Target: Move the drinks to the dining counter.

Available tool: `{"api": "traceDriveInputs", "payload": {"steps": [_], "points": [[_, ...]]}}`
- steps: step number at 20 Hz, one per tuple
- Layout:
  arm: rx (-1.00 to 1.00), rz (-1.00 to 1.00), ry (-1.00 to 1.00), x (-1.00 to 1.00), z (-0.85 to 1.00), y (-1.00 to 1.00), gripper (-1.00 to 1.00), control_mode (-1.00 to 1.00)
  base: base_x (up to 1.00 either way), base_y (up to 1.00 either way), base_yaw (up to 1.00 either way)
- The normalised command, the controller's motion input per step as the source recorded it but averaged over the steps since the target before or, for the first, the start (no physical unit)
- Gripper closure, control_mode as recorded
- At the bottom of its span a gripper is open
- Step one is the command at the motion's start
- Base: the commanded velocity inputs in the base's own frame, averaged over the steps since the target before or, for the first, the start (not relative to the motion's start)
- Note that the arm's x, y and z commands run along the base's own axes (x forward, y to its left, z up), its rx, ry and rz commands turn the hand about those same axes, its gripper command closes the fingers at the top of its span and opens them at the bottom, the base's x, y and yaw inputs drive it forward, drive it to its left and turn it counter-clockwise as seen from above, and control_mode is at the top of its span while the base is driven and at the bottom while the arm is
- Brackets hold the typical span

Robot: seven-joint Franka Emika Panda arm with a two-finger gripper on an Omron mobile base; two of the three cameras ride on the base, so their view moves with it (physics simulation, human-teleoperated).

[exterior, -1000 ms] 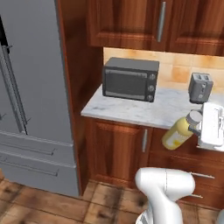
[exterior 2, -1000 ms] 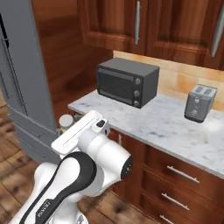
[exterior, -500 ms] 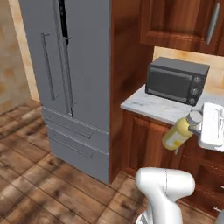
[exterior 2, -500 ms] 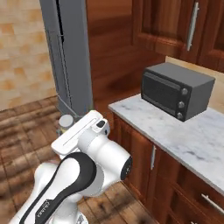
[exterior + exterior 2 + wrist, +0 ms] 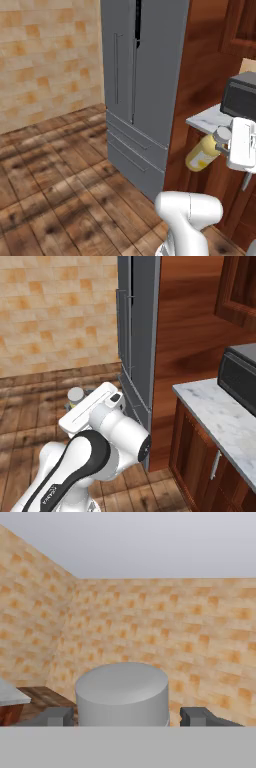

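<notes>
One of the drinks, a yellow bottle point(image 5: 201, 153) with a white cap point(image 5: 221, 134), hangs tilted in the air in front of the wooden cabinet side. My gripper point(image 5: 223, 146) is shut on it near its neck. In the right base view the cap point(image 5: 75, 394) pokes out behind the white hand, where the gripper point(image 5: 75, 402) sits. The hand view looks down on the pale cap point(image 5: 122, 693), with a dark fingertip point(image 5: 52, 716) on each side of it. A corner of the dining counter shows at the left edge of the hand view.
A tall grey fridge point(image 5: 142, 85) stands straight ahead, against a wooden cabinet wall point(image 5: 190, 321). To the right is a marble worktop point(image 5: 222, 413) with a black microwave point(image 5: 243, 98). Open wooden floor point(image 5: 55, 170) and a tan tile wall point(image 5: 45, 55) lie to the left.
The base has turned left, so the fridge, worktop and microwave slid to the right in both base views and the toaster left the picture. The yellow bottle stays in my gripper.
</notes>
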Motion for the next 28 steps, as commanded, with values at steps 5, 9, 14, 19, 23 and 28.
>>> {"api": "traceDriveInputs", "payload": {"steps": [5, 9, 14, 19, 23, 28], "points": [[0.0, 0.0, 0.0, 0.0, 0.0, 0.0, 1.0, 1.0, -0.18, 0.16, 0.54], [0.0, 0.0, 0.0, 0.0, 0.0, 0.0, 1.0, 1.0, -0.22, 0.32, 0.51], [0.0, 0.0, 0.0, 0.0, 0.0, 0.0, 1.0, 1.0, -0.16, 0.29, 0.53], [0.0, 0.0, 0.0, 0.0, 0.0, 0.0, 1.0, 1.0, -0.14, 0.28, 0.54], [0.0, 0.0, 0.0, 0.0, 0.0, 0.0, 1.0, 1.0, -0.06, 0.3, 0.55], [0.0, 0.0, 0.0, 0.0, 0.0, 0.0, 1.0, 1.0, 0.0, 0.3, 0.56]]}}
